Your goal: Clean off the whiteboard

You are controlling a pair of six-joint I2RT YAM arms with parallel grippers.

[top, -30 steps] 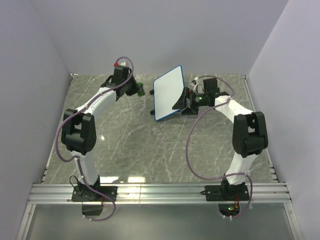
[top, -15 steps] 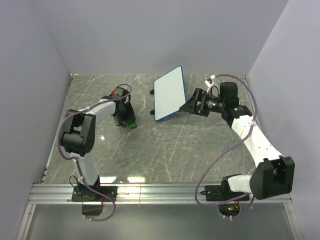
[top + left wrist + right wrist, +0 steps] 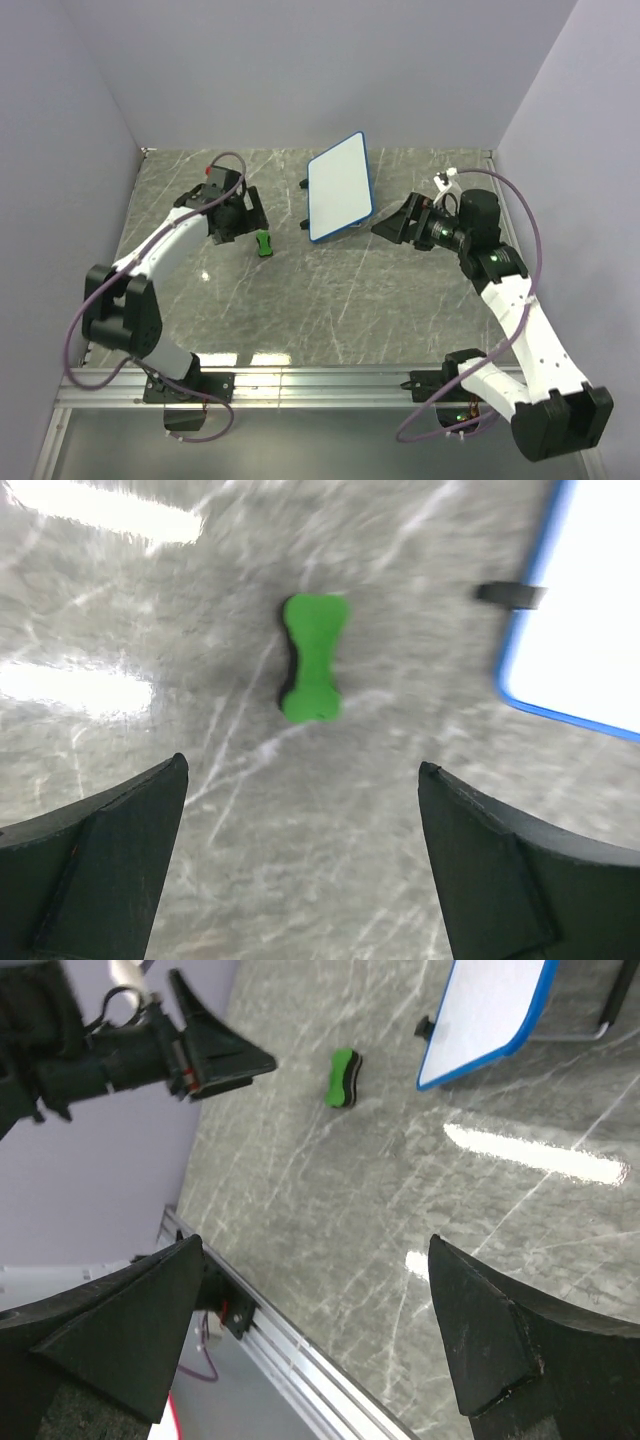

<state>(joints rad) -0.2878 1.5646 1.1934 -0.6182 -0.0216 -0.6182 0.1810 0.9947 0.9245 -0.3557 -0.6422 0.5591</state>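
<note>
The whiteboard [image 3: 340, 188] stands tilted on its little black feet at the back middle of the table, and its white face inside the blue frame shows no marks. Its corner also appears in the left wrist view [image 3: 590, 600] and the right wrist view [image 3: 490, 1010]. A small green eraser [image 3: 264, 243] [image 3: 313, 657] [image 3: 343, 1078] lies on the table left of the board. My left gripper [image 3: 250, 222] [image 3: 302, 767] is open just left of the eraser, apart from it. My right gripper [image 3: 392, 222] [image 3: 315, 1243] is open and empty, right of the board and not touching it.
Grey marbled tabletop [image 3: 320, 300] inside pale walls. An aluminium rail [image 3: 320, 380] [image 3: 290, 1350] runs along the near edge with both arm bases. Purple cables loop off each arm.
The left gripper brought the green eraser down from the back, opened, let it go on the table and drew back left. The right gripper pulled away from the board's back, rightward.
</note>
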